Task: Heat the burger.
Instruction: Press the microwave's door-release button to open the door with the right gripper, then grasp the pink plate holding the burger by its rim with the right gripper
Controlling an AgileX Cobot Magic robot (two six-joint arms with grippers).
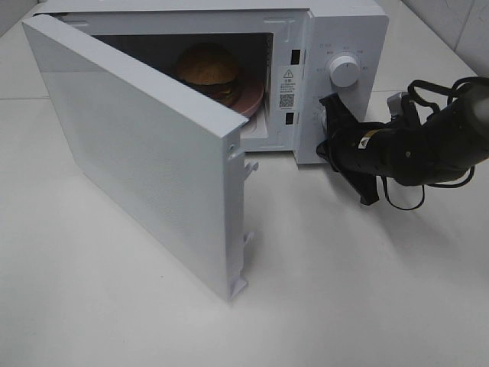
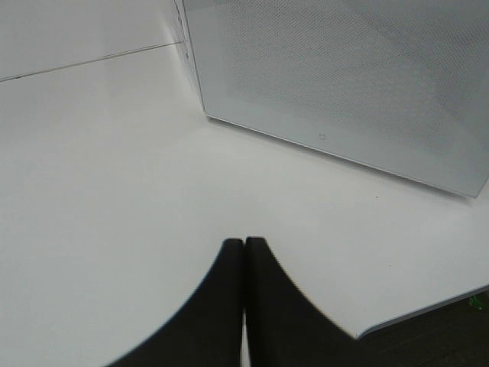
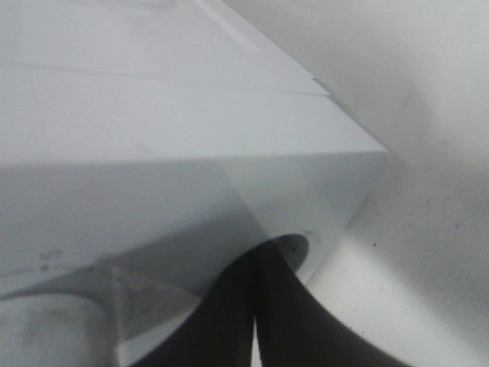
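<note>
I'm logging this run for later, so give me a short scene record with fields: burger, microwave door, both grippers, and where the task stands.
burger: on the pink plate, inside the microwave
microwave door: partly open
left gripper: shut, empty, above the table near the door's outer face
right gripper: shut, empty, at the control panel below the dial; contact unclear
task state: burger loaded, door not yet closed
</note>
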